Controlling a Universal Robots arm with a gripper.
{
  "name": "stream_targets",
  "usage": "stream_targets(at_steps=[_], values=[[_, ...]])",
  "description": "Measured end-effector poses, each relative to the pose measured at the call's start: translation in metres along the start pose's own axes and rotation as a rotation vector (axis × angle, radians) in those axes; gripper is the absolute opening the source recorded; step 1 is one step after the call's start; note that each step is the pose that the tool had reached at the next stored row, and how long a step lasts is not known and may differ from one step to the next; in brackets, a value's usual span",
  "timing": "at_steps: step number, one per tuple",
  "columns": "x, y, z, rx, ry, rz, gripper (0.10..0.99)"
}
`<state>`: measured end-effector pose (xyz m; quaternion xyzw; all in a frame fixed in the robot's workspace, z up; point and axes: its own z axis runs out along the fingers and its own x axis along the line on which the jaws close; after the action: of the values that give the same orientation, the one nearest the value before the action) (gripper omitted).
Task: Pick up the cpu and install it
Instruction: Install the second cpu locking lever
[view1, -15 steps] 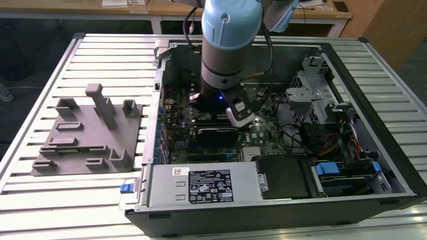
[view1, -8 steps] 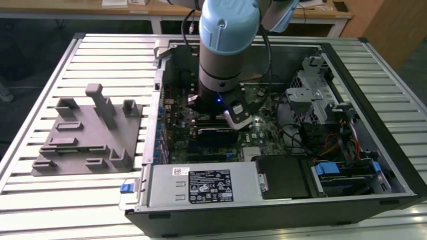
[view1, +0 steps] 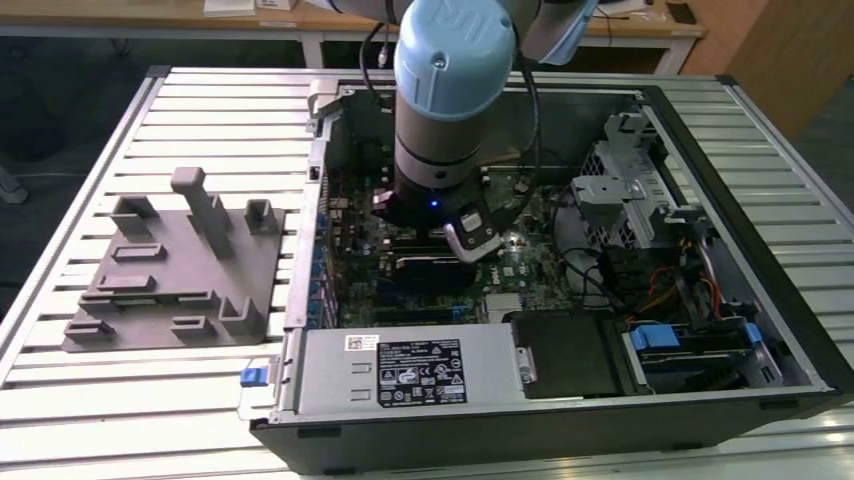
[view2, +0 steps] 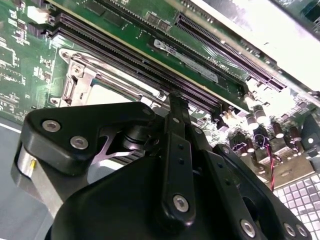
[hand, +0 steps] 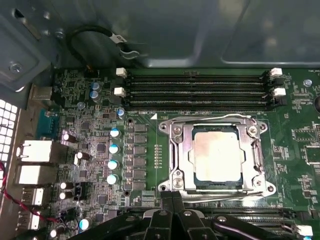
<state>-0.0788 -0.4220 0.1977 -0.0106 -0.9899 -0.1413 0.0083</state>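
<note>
- The cpu (hand: 218, 156) lies flat in the metal-framed socket (hand: 175, 157) of the green motherboard (hand: 145, 160), its pale silvery top facing up, as the first wrist view shows. The socket's frame surrounds it on all sides.
- In the second wrist view a pale patch of the same chip (view2: 107, 94) shows inside the frame, just beyond my black linkage.
- My claw (hand: 172, 197) sits just beside the socket's edge in the first wrist view, with its two black fingers (hand: 177, 200) pressed together and nothing between them. It is clenched on empty air and not touching the chip.
- In the second wrist view my claw (view2: 177, 102) reaches towards the long dark memory slots (view2: 145, 65) that run past the socket.
- In the first wrist view, four such slots (hand: 195, 90) with white latches lie on the far side of the socket from my fingers. A row of blue-topped capacitors (hand: 114, 155) stands beside it.
- In the exterior view my arm (view1: 447, 100) comes straight down into the open computer case (view1: 694, 330), over the middle of the board.
- The case rests on a slatted metal table (view1: 80, 230). A grey moulded tray (view1: 167, 270) lies on the table at the exterior view's left, just beside the case.
</note>
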Motion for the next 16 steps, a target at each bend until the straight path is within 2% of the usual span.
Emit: stream_targets(at_steps=[5, 16], values=[[0.0004, -0.0012, 0.0028, -0.011, 0.0044, 0.001, 0.106], [0.0056, -0.002, 0.0055, -0.026, 0.0059, 0.001, 0.106]])
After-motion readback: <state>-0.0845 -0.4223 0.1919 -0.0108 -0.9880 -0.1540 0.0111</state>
